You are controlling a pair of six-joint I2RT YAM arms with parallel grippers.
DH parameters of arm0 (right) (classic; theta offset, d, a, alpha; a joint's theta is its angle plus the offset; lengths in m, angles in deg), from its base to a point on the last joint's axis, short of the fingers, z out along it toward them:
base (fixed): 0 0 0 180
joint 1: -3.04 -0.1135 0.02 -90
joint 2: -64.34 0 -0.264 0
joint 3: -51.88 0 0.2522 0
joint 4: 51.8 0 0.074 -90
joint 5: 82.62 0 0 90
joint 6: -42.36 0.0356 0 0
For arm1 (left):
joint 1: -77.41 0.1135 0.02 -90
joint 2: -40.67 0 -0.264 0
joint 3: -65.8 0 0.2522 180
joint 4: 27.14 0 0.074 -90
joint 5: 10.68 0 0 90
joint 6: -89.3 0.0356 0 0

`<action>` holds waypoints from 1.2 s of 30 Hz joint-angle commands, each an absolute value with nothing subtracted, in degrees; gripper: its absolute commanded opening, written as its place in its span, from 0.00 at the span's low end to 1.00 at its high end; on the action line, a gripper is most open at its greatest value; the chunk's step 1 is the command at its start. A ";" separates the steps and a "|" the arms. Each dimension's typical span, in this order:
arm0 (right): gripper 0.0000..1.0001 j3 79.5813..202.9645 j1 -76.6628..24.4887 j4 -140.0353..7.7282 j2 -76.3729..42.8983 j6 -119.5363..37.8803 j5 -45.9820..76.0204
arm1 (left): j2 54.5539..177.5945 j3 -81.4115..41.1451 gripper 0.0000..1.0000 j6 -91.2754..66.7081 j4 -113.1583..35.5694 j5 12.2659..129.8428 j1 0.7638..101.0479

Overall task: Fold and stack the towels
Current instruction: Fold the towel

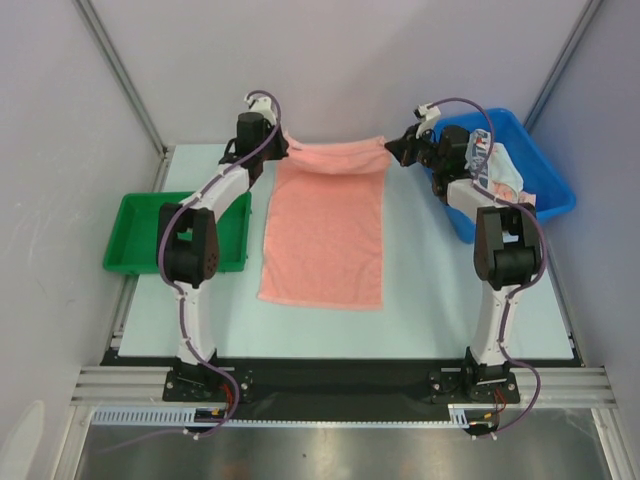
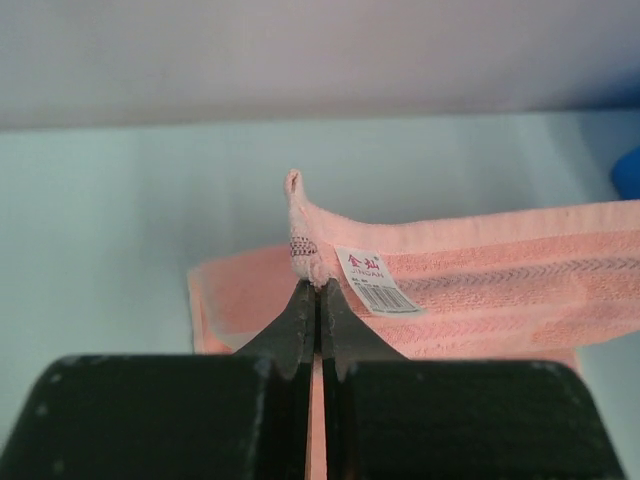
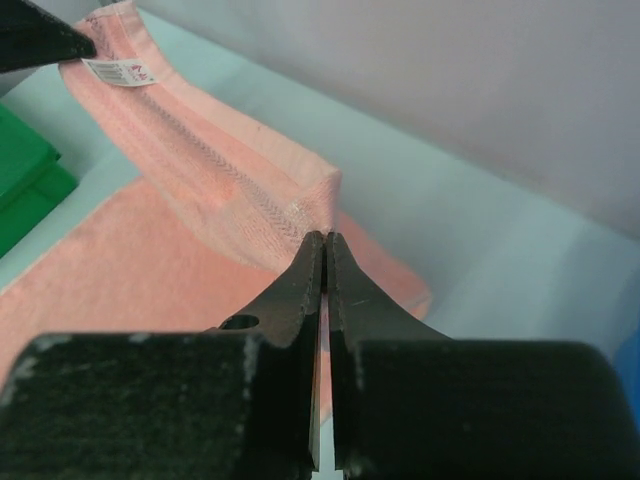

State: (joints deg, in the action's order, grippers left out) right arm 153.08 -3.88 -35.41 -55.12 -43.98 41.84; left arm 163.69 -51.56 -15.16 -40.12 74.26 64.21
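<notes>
Pinching pink towel (image 1: 325, 230) corners, left end effector (image 2: 318, 288) and right end effector (image 3: 326, 240) are fully closed.

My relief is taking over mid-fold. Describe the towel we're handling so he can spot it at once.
Look at the pale table between the green tray and the blue bin. The salmon-pink towel lies flat down its middle, far corners pinched up by the left claw and right claw. It alone is spread out; the patterned towel is bunched in the bin.
</notes>
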 commanded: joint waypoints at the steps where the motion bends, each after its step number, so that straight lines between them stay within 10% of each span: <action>1: 0.00 149.32 -4.34 -36.19 -46.50 -42.28 42.01 | 151.60 -44.84 0.00 -14.41 -35.80 72.72 64.40; 31: 0.04 103.97 -20.06 -60.09 -8.79 -37.80 27.78 | 117.58 3.60 0.01 -19.95 -51.00 85.19 53.24; 36: 0.18 100.10 -22.62 -64.85 -5.10 -33.68 20.92 | 116.96 5.63 0.19 -25.75 -57.06 90.21 50.87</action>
